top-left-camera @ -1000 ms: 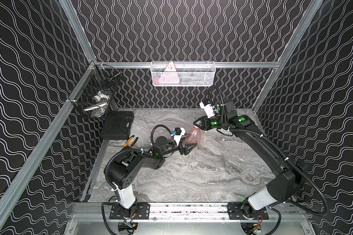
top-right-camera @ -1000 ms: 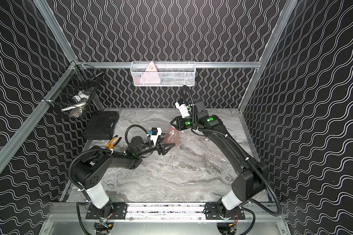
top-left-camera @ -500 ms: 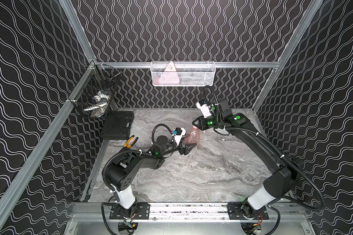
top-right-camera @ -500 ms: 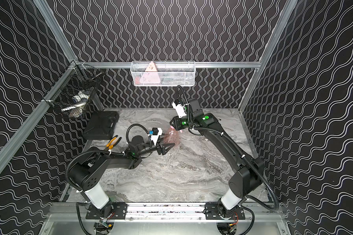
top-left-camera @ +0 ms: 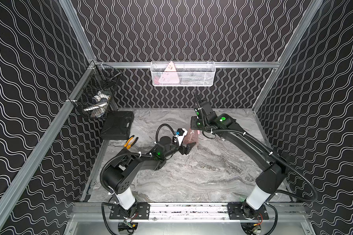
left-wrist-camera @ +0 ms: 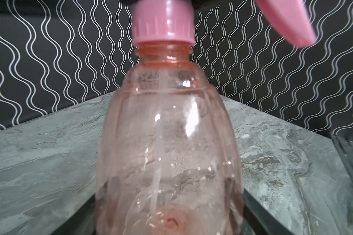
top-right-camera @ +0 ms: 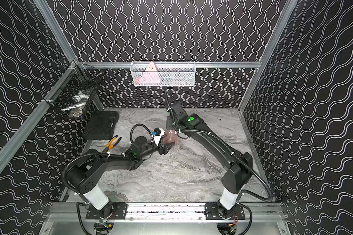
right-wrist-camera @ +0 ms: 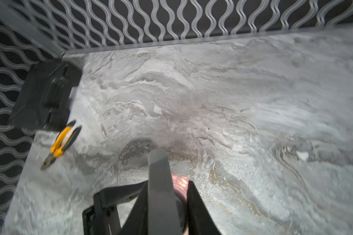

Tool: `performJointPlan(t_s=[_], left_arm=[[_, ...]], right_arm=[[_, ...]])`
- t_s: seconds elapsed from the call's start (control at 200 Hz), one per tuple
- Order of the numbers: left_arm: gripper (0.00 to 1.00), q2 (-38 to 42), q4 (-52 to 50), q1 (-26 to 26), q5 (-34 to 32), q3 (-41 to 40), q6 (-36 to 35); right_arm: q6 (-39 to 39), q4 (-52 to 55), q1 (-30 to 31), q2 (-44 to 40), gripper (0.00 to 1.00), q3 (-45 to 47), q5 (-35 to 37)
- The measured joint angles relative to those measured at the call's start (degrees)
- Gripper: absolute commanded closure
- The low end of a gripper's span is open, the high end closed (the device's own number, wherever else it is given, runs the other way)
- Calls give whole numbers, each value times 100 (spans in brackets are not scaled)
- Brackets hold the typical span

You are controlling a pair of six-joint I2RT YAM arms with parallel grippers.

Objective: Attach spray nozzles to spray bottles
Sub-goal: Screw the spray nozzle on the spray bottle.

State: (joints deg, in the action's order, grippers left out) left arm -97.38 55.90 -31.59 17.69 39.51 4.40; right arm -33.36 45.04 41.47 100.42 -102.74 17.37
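Pink nozzle on bottle, right tool turned

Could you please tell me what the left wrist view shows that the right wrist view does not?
Only the left wrist view shows the spray bottle side-on, the spray nozzle collar sitting on its neck and the dip tube running down inside. Only the right wrist view shows the yellow-handled pliers and black case on the marble table, and the right gripper closed around the nozzle's grey body. Both share the table, the wavy-patterned wall and part of the nozzle.
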Motion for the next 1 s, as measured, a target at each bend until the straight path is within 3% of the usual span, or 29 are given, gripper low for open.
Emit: performJointPlan(t_s=[0.07,0.29,0.38,0.47,0.545,0.651,0.691,0.776,1.001], left_arm=[[60,35,-223,-76,-240,63,-81],[61,44,-756,-221,-750,138,-295],[61,42,-938,-247,-780,109,-310],[60,44,-876,-271,-658,44,-428],[60,44,-765,-273,-516,-4,-501],[60,57,-470,-264,-376,-55,-568],[60,59,-378,-240,-372,-55,-555],[60,59,-245,-168,-365,-55,-426],[60,59,-39,31,286,-52,-212]], right_arm=[[-715,485,63,328,100,-476,328],[-3008,2905,210,2037,100,-2992,1078],[-3591,3504,219,2420,98,-3493,1123],[-3954,3757,243,2352,90,-3429,1126],[-4024,3731,251,2129,77,-3193,1121],[-3901,3711,254,1860,40,-3091,994],[-3755,3777,260,1788,31,-3143,953],[-3355,3891,267,1694,21,-3320,903],[-2487,4041,219,1169,8,-3410,887]])
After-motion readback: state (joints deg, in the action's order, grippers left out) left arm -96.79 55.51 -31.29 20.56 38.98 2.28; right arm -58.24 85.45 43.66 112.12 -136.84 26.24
